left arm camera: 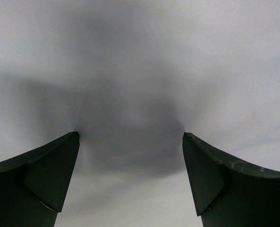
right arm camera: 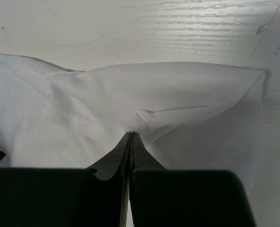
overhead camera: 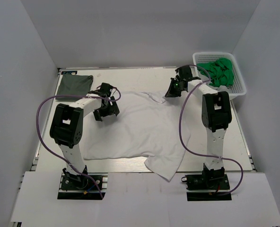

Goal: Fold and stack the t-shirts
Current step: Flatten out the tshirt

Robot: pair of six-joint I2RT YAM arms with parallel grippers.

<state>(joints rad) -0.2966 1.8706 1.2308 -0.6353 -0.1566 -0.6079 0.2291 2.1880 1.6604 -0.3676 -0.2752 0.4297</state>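
Note:
The white t-shirt (overhead camera: 142, 125) lies spread across the middle of the table, one sleeve hanging toward the near edge. The dark grey-green t-shirt (overhead camera: 74, 85) lies folded at the far left corner. My left gripper (overhead camera: 107, 109) is open just above the white shirt's left part; in the left wrist view only white cloth (left arm camera: 140, 85) shows between its fingers (left arm camera: 45, 175). My right gripper (overhead camera: 172, 92) is shut on the white shirt's far right edge; the right wrist view shows the cloth (right arm camera: 154, 94) bunched at the closed tips (right arm camera: 131, 134).
A white basket (overhead camera: 239, 90) with green cloth (overhead camera: 220, 71) inside stands at the far right corner, right behind the right arm. White walls close in the table on three sides. A white board lies along the near edge by the arm bases.

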